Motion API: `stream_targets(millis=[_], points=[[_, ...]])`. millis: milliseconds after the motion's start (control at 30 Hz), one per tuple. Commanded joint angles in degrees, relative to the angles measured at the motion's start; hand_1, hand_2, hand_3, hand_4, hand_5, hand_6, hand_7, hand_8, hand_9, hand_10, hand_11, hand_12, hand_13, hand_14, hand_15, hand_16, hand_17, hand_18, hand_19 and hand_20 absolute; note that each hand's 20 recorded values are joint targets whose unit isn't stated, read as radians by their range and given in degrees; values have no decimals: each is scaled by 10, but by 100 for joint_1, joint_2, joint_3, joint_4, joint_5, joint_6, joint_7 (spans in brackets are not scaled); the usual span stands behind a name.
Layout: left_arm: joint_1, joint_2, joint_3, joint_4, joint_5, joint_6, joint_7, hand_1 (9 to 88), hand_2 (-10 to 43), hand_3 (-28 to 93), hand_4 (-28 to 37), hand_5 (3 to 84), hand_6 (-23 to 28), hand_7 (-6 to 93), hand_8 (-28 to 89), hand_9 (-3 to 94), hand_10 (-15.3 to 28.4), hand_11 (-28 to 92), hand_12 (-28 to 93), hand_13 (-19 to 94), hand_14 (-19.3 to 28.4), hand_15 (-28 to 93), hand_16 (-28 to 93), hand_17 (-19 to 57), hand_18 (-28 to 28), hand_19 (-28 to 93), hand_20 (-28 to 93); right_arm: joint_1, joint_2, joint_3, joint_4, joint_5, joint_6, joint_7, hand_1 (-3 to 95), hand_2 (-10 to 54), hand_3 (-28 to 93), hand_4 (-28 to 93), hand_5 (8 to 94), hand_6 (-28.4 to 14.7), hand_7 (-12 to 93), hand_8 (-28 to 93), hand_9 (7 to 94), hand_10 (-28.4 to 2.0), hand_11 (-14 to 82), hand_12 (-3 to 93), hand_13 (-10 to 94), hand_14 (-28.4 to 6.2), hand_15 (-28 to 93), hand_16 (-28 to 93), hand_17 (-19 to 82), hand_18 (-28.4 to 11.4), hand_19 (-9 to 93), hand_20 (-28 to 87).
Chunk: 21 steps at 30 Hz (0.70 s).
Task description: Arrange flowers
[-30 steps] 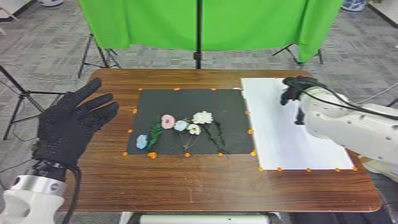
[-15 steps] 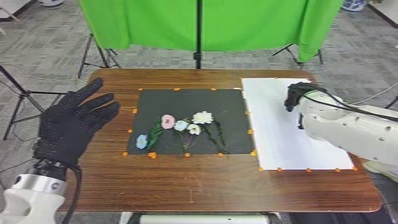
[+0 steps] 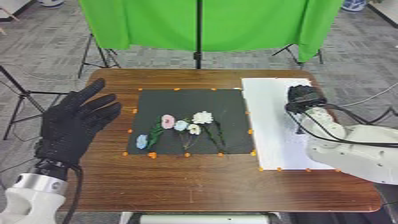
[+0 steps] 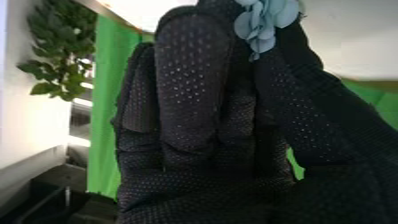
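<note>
Above the white sheet (image 3: 262,100), at the right of the brown table (image 3: 195,190), my right hand (image 3: 305,95) has a pale blue flower (image 4: 264,25) pinched by its petals near the fingertips, thumb closed against fingers, with no real opening left between them. How its stem hangs I can't tell.

On the black sheet (image 3: 164,101), five blooms lie with heads apart or nearly touching: a blue bloom (image 3: 142,142) toward the near left corner, then a pink bloom (image 3: 167,121), a bluish-white bloom (image 3: 181,125), a small cream bloom (image 3: 194,129) and a large white bloom (image 3: 202,117), green stems running toward the near edge.

I judge the arranging unfinished: the flower I hold has yet to be placed. Whether those five are already arranged or only waiting, I can't say. My left hand (image 3: 67,122) is open beside the table's left side, holding nothing.
</note>
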Motion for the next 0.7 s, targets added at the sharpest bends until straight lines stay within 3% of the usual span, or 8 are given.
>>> stream_targets(millis=[33, 233, 600, 700], points=[[111, -73, -33, 10, -5, 55, 8, 218, 77, 768, -280, 339, 89, 144, -99, 295, 204, 287, 103, 222, 279, 518, -104, -87, 257, 593, 152, 301, -263, 175, -685, -217, 771, -201, 554, -95, 695, -283, 860, 47, 222, 7, 937, -35, 147, 301, 844, 3, 533, 256, 377, -142, 877, 121], [-1, -55, 71, 34, -24, 103, 2, 217, 77, 768, -280, 338, 87, 145, -99, 296, 203, 287, 103, 222, 278, 517, -104, -87, 257, 593, 151, 224, -567, 380, -1110, -219, 882, -452, 548, -95, 708, -283, 861, 44, 221, 9, 937, -37, 147, 303, 843, 3, 538, 254, 376, -142, 880, 121], [62, -24, 62, 33, -37, 107, 72, 218, 78, 768, -280, 337, 87, 146, -100, 295, 204, 287, 103, 222, 278, 518, -104, -87, 258, 593, 151, -326, -1029, 522, -1347, -199, 755, -402, 545, -95, 715, -283, 859, 42, 220, 12, 937, -39, 144, 302, 838, 0, 545, 254, 372, -142, 882, 121], [61, -45, 75, 36, -25, 107, 36, 218, 78, 767, -281, 337, 87, 147, -100, 295, 205, 287, 103, 222, 278, 518, -105, -87, 258, 593, 151, -454, -1072, 499, -1413, -210, 831, -300, 544, -95, 716, -283, 857, 43, 221, 13, 937, -38, 141, 302, 836, -2, 548, 253, 370, -142, 882, 122]])
